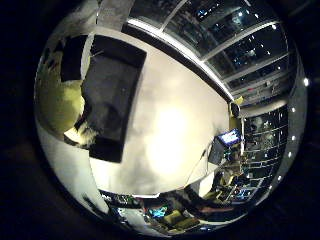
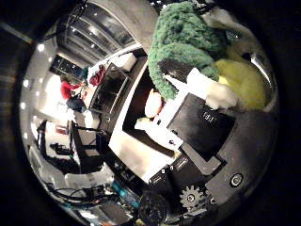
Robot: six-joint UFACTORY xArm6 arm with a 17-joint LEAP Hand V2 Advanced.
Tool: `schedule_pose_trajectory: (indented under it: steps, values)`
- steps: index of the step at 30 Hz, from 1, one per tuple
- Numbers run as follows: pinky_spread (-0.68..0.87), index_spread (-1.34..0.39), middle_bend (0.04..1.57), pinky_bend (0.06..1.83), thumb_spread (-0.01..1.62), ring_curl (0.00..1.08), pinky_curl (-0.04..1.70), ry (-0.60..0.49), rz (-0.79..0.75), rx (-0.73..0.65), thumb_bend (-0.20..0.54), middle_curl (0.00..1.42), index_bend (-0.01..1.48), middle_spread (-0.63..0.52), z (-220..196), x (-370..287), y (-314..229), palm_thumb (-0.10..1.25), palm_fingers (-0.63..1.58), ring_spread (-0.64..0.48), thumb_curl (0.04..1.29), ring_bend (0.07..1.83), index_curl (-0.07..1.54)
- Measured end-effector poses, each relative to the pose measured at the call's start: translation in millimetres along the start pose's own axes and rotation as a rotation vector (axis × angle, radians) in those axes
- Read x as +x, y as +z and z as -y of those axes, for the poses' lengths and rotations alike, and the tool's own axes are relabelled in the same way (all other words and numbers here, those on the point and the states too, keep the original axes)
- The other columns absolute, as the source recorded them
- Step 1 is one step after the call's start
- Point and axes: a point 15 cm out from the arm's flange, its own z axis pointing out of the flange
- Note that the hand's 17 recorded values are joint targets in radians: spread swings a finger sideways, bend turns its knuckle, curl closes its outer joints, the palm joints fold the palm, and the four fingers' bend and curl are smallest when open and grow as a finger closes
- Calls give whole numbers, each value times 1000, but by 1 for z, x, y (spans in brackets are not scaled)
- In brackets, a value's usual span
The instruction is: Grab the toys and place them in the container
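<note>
Green plush toy (image 2: 186, 40) in hand (image 2: 202, 117)

You see a plush toy (image 2: 188, 42) close against the palm: shaggy dark green fur on one part, pale yellow-green fuzz on another. The fingers (image 2: 207, 89) of the hand (image 2: 202, 127) curl round it. Beyond it sits the container (image 1: 111, 97), a dark, open rectangular box near one edge of the white worktop (image 1: 175, 125), with small pale toys (image 2: 153, 104) lying inside.
</note>
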Motion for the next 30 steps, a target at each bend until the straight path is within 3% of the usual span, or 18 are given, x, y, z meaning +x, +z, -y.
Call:
schedule_pose_trajectory:
  steps: [5,10,13,15,17,20,23,24,29,30]
  values:
    - [-226,-190,1334,1046,891,558,1117,-14,-2,87,-25,576,1167,-84,38,-6,36,964,1212,-157,641,1429,661]
    - [-269,-220,1268,1008,860,540,1038,-3,-17,104,-37,554,1061,-95,63,11,70,910,1168,-167,624,1406,643]
    - [-360,-280,1182,985,794,507,927,7,-36,89,-38,530,841,-128,63,33,90,868,1065,-196,618,1331,602]
    - [-378,-294,1180,989,782,494,910,5,-45,81,-39,530,775,-133,61,41,93,861,1024,-208,618,1293,588]
    - [-466,-388,1023,992,763,494,859,-1,-64,71,-31,497,528,-197,57,55,91,860,710,-257,618,1283,544]
    - [-465,-454,918,943,819,464,813,9,-93,58,-24,469,424,-218,52,81,82,870,551,-271,607,1220,499]
    - [-195,-490,746,812,928,404,805,30,-119,48,-24,421,455,-163,46,107,68,859,194,-188,579,1020,494]
    - [-169,-491,726,812,934,399,801,30,-122,38,-25,414,448,-157,43,111,66,856,179,-178,577,1007,490]
    - [295,-477,450,762,990,270,693,27,-125,-30,-27,320,350,-6,25,124,48,816,-20,95,534,712,412]
    - [325,-475,432,751,991,261,678,28,-124,-47,-28,315,336,4,21,125,44,810,-21,113,530,690,405]
